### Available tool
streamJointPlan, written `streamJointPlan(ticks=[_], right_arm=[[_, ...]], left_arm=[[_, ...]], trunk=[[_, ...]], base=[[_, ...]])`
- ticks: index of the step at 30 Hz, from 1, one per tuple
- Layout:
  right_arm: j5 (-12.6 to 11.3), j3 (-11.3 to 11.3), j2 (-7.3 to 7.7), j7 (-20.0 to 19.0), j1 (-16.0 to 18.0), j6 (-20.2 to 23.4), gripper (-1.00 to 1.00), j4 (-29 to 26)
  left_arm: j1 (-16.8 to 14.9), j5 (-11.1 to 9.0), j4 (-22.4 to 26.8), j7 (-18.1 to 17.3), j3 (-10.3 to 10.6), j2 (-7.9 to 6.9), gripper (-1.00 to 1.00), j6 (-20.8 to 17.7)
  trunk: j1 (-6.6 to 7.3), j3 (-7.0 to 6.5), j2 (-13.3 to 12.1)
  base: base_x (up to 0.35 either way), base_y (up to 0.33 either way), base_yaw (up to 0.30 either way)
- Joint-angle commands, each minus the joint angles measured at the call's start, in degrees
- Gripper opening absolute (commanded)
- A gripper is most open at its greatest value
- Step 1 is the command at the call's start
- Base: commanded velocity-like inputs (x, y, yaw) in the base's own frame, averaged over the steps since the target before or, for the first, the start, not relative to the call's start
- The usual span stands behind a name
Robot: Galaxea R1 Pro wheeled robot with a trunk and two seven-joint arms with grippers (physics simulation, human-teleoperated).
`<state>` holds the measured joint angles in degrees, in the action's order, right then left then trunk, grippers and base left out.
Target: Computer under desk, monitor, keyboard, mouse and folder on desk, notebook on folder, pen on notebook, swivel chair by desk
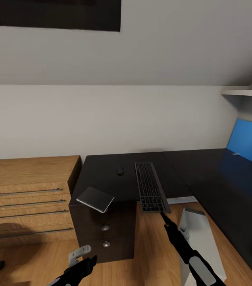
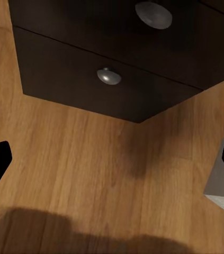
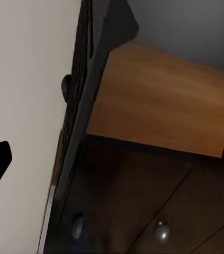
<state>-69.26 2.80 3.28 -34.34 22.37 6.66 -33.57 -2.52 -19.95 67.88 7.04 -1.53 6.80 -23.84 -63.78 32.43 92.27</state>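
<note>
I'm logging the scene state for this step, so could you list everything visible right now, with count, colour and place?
desk: one, glossy black, L-shaped, along the grey wall.
keyboard: one, black, on the desk, its near end overhanging the front edge.
mouse: one, dark, on the desk beside the keyboard.
notebook: one, dark grey with white edges, on the desk's front corner, overhanging.
drawer knobs: three, silver, on the desk's drawer fronts.
computer: one, light grey, on the floor under the desk.
blue panel: one, bright blue, against the wall above the desk.
wooden drawer unit: one, light wood with bar handles, beside the desk.
left gripper: open, low above the floor.
right gripper: at the keyboard's near end.
</note>
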Motion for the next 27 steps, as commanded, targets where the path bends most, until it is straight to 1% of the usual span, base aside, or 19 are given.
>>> streamJointPlan(ticks=[1, 4, 9, 18, 27], right_arm=[[-0.6, 0.2, 0.04, -0.1, 0.0, 0.3, 1.00, 0.3], [-0.6, 0.2, 0.00, -0.1, 0.0, 0.3, 1.00, 0.8], [-0.6, 0.2, -0.02, -0.1, 0.0, 0.3, 1.00, 1.1], [-0.5, 0.4, -0.08, -0.1, 0.0, 0.2, 1.00, 1.1], [-0.4, 0.6, -0.13, -0.1, 0.0, 0.2, 1.00, 1.0]], left_arm=[[0.0, -0.6, 0.1, 0.3, -0.1, 0.04, 1.00, -0.3], [0.0, -0.6, 0.1, 0.3, -0.1, 0.05, 1.00, -0.3], [0.0, -0.6, 0.1, 0.3, -0.1, 0.05, 1.00, -0.3], [0.0, -0.5, 0.1, 0.2, -0.2, -0.03, 1.00, -0.1], [0.0, -0.5, 0.1, 0.4, -0.2, -0.07, 1.00, -0.1]], trunk=[[0.00, 0.06, 0.0], [0.00, 0.06, 0.0], [-1.10, 0.96, 2.0], [-1.10, 0.96, 2.0], [-1.10, 0.96, 2.0]], base=[[0.009, 0.000, 0.000], [0.005, 0.000, 0.000], [0.001, 0.000, 0.000], [0.003, 0.002, 0.000], [0.065, 0.029, 0.000]])
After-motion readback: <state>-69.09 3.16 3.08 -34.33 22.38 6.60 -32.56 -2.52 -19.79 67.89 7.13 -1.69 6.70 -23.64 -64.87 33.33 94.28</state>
